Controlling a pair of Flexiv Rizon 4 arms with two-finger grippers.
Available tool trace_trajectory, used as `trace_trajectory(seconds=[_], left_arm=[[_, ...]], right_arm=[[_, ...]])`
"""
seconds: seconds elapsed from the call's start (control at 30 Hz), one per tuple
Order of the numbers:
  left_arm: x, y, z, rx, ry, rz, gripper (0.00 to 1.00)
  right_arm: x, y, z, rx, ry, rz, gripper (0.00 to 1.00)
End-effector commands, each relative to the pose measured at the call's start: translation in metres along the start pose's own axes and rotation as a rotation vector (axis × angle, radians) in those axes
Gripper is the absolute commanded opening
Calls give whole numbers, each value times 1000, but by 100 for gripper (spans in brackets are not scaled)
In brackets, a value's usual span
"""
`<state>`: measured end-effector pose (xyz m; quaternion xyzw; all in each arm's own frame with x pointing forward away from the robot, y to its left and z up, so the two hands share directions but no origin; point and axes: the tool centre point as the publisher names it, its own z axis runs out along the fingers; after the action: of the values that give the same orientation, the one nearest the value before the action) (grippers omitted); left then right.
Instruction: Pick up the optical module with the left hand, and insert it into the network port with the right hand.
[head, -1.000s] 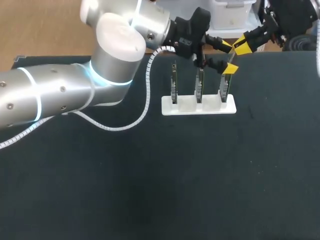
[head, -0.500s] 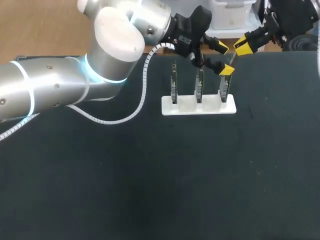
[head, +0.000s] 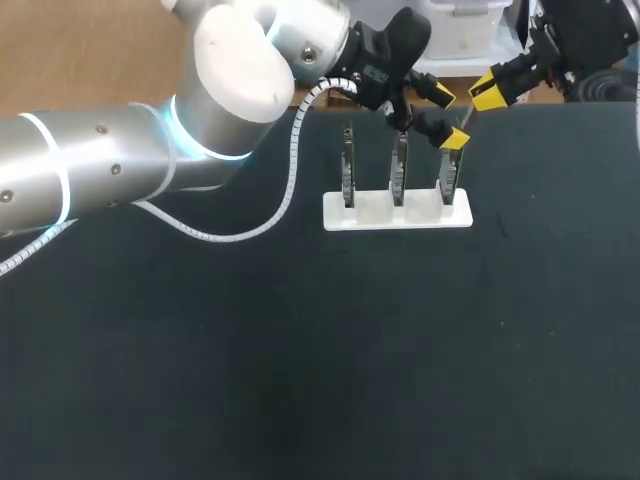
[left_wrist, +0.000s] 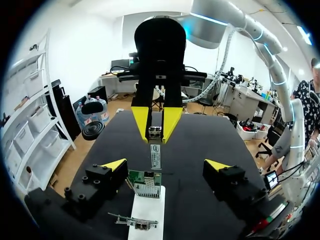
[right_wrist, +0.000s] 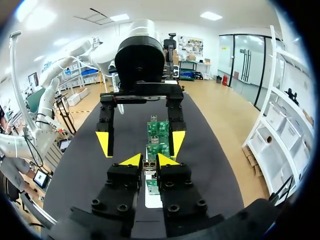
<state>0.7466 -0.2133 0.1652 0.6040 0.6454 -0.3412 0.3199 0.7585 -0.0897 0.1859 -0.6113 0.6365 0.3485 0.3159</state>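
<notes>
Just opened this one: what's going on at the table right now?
The right claw is shut on a slim optical module and holds it just above a white stand that carries three upright circuit boards. The left claw is open and holds nothing, its fingers on either side of the space over the right-end board. The module does not look plugged into the port yet.

Silver optical module (left_wrist: 156, 155) (labelled) near port (left_wrist: 146, 189)
</notes>
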Motion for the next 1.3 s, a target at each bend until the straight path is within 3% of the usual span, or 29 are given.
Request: trace_trajectory(seconds=[0.03, 1.3], left_arm=[[0, 0, 0, 4, 5, 0, 100], [3, 13, -1, -23, 42, -8, 100]], right_arm=[[0, 1, 0, 2, -2, -2, 0], [0, 0, -3, 6, 8, 5, 0]])
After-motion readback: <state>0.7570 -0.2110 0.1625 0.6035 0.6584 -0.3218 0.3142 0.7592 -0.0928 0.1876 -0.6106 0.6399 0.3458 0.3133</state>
